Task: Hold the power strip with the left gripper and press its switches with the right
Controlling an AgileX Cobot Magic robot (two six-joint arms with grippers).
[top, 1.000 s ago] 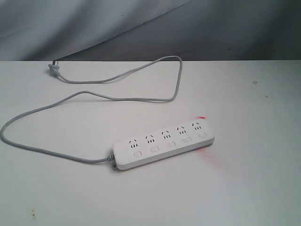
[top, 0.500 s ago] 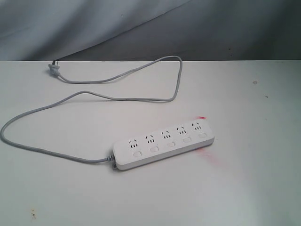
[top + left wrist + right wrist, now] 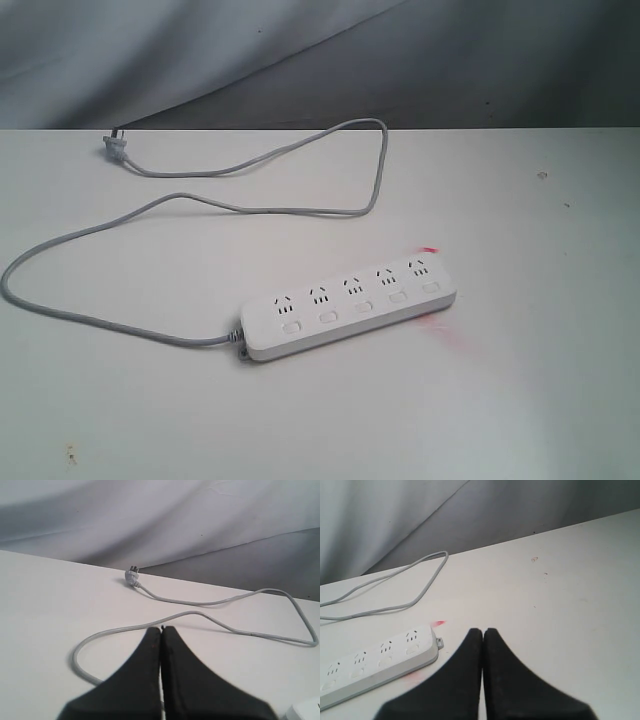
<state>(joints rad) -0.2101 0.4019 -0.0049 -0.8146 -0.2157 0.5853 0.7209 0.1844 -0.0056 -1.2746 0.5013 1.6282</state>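
Observation:
The white power strip lies flat on the white table, slanted, with five outlets and a row of small white switches below them. Its grey cord loops away to a plug at the far edge. No arm shows in the exterior view. In the left wrist view my left gripper is shut and empty above the cord; a corner of the strip peeks in. In the right wrist view my right gripper is shut and empty, beside the strip's end, apart from it.
A white table ends at a grey cloth backdrop. Pink-red smears mark the table by the strip's right end. Small dark specks dot the near left.

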